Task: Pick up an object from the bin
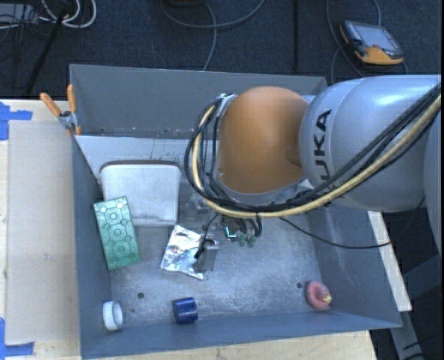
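Observation:
My gripper [207, 250] hangs below the arm's orange cover, near the middle of the bin. Its tip is at the right edge of a crinkled silver foil packet [181, 251] lying flat on the bin floor; whether it touches the packet I cannot tell. A white rectangular tray-like piece [141, 192] lies just up and left of the packet. A green patterned flat box [117, 232] rests to the packet's left, tilted. Much of the gripper is hidden under the cover and cables.
Near the front wall lie a small blue cylinder [184, 310] and a white roll [112, 315] in the front left corner. A pink and red ball-like thing [318, 295] sits at the front right. The arm and its cables cover the bin's right back part.

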Motion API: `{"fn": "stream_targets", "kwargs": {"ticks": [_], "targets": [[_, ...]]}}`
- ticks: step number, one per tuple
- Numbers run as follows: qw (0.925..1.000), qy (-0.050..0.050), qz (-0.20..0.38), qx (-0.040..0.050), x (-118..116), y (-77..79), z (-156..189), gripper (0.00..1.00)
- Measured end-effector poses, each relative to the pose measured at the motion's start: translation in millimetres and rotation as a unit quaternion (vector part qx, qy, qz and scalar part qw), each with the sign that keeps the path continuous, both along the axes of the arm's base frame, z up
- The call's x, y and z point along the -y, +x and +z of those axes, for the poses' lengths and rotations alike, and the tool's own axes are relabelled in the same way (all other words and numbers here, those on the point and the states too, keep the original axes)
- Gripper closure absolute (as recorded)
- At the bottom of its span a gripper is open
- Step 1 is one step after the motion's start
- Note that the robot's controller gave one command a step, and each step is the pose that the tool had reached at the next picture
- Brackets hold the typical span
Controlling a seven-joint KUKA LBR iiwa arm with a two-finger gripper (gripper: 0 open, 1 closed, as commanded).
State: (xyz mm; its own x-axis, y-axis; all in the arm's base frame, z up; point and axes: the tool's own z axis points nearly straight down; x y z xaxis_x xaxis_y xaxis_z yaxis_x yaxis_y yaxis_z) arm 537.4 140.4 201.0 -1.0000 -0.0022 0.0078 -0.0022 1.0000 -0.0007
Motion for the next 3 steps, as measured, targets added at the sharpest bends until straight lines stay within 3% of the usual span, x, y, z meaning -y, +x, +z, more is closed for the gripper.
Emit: {"fn": "stream_targets", "kwargs": {"ticks": [1, 2, 3], "targets": [[0.9993, -0.001, -0.038, 0.0004, 10.1, 18.8, -134.3, 0.0], [0.9992, 0.001, -0.04, 0.0036, 10.0, 20.6, -129.5, 1.0], [0.9987, 0.001, -0.05, 0.008, 20.0, 1.4, 59.8, 1.0]]}}
